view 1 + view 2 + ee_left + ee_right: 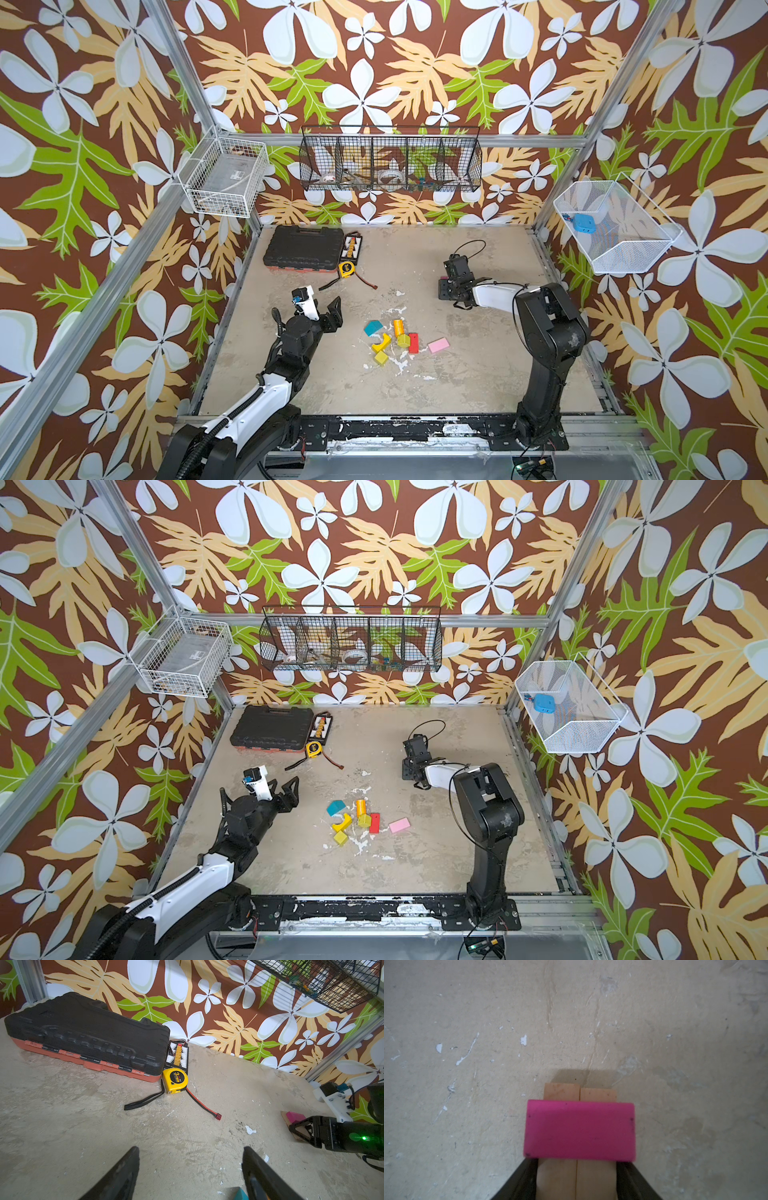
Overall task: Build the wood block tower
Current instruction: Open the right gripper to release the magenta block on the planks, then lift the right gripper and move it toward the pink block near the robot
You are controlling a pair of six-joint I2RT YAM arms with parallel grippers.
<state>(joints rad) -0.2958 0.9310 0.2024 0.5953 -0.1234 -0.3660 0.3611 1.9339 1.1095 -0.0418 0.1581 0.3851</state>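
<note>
A: What is found nearest the front edge of the table (478, 374)?

B: Both arm bases are mounted there. The left arm (270, 390) is laid low and slanted toward the middle, bent at the elbow. The right arm (544, 345) is raised steeply, folded at a high elbow, and its white forearm is stretched leftward and farther back.

A: And the loose wood blocks (341, 838)?

B: Seven are scattered in a cluster between the arms. A lime cube (380, 357) is seen nearest, then a yellow arch (381, 343), a lime block (403, 340), a red block (413, 343) and, a little to the right, a pink block (438, 345). A teal block (372, 328) and an orange cylinder (398, 327) are placed just behind.

A: How is the left gripper (190, 1148) held?

B: It is held over the table, left of the cluster. Its jaws are spread wide and nothing is held between them.

A: Where is the tower (294, 1116)?

B: Only a base is seen, beyond the cluster and to the right. Two tan planks (557, 1180) are laid side by side, touching, and a magenta block (579, 1131) is laid across them. The right gripper (576, 1164) is pointed down at a slant there, its jaws set against the outer sides of the planks.

A: And farthest back?

B: A black tool case (303, 249) is placed by the wall, with a yellow tape measure (345, 269) at its corner.
</note>
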